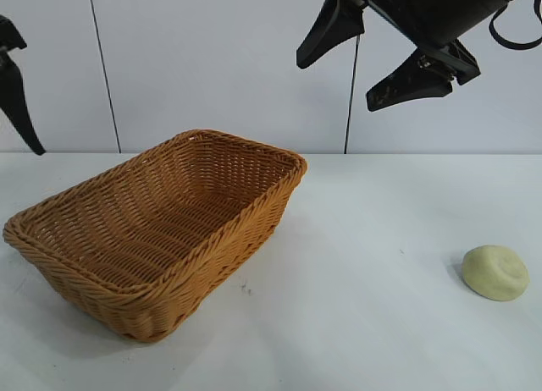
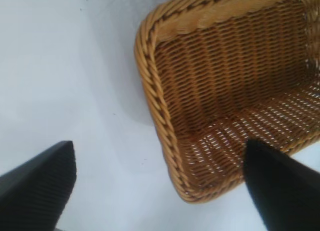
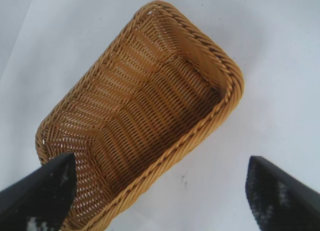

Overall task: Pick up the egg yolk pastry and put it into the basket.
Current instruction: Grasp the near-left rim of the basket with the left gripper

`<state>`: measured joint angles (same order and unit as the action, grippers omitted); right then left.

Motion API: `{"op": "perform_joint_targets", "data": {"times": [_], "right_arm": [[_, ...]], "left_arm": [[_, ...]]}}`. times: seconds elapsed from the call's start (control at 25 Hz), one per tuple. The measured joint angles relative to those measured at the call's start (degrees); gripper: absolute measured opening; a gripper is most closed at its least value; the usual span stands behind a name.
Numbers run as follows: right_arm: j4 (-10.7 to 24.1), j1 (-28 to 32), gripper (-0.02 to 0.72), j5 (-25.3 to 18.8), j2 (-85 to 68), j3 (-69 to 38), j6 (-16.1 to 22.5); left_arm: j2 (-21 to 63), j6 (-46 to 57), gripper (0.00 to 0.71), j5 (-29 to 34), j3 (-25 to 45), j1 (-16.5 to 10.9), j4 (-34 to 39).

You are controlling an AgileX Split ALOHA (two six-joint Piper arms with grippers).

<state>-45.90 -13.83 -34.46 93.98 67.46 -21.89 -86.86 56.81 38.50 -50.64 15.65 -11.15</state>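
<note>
The egg yolk pastry [image 1: 495, 272], a small pale yellow dome, lies on the white table at the right in the exterior view, far from the basket. The orange-brown wicker basket [image 1: 212, 230] stands at the left centre, empty; it also shows in the left wrist view [image 2: 160, 106] and the right wrist view [image 3: 200, 136]. My right gripper [image 1: 334, 86] hangs high above the table, between basket and pastry, open and empty. My left gripper [image 1: 13, 86] sits raised at the far left edge, open and empty. Neither wrist view shows the pastry.
The white table [image 1: 356, 323] runs from the basket to the pastry. A white panelled wall [image 1: 212, 61] stands behind. A small dark mark [image 3: 184, 178] is on the table beside the basket.
</note>
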Motion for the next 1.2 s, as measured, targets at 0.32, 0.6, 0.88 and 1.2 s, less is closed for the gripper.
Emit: {"op": "perform_joint_targets", "data": {"times": [0.32,0.6,0.88,1.2], "right_arm": [[0.0,0.0,0.632,0.0,0.0,0.0,0.0],[0.0,0.0,0.632,0.0,0.0,0.0,0.0],[0.0,0.0,0.632,0.0,0.0,0.0,0.0],[0.0,0.0,0.632,0.0,0.0,0.0,0.0]], "left_arm": [[-11.5,-0.1,0.696,-5.4,0.0,0.0,-3.2],[-13.8,-0.4,0.636,-8.8,0.0,0.0,-4.4],[-13.8,-0.4,0.278,-9.2,0.0,0.0,-4.4],[-13.8,-0.3,0.147,-9.4,0.0,0.0,-4.6]]}}
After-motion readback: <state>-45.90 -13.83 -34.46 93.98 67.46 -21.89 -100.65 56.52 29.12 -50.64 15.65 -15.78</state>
